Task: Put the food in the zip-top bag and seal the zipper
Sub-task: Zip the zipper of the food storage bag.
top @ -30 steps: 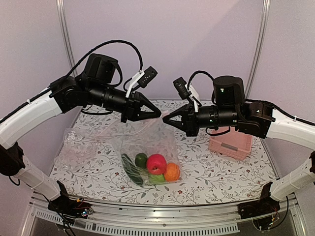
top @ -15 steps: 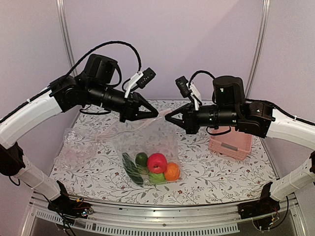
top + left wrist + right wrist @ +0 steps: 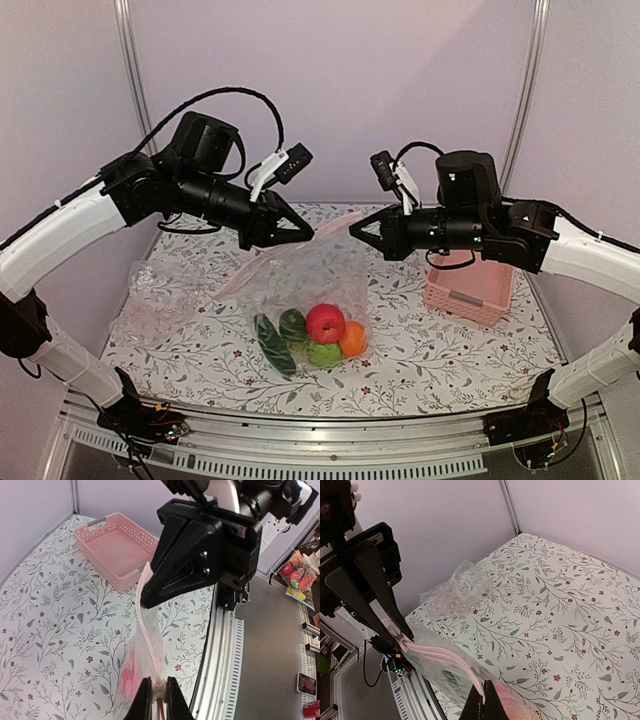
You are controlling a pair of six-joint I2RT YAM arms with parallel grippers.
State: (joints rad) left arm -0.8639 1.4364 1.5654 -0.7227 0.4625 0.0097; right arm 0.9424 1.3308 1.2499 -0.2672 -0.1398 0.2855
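The bag (image 3: 305, 280) hangs over the middle of the bench (image 3: 450, 350) with the food (image 3: 325, 323) bunched at its bottom. Its zipper (image 3: 333, 224) stretches between the left fingers (image 3: 303, 233) and right fingers (image 3: 360, 228), both pinched narrow on the strip (right at its right end, left partway along). The pink basket (image 3: 468, 290) sits to the right.

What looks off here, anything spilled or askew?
Nothing spilled: the food sits inside the zip-top bag, hung between the left gripper and right gripper. Only oddity: crumpled clear film loose on the table, left side.
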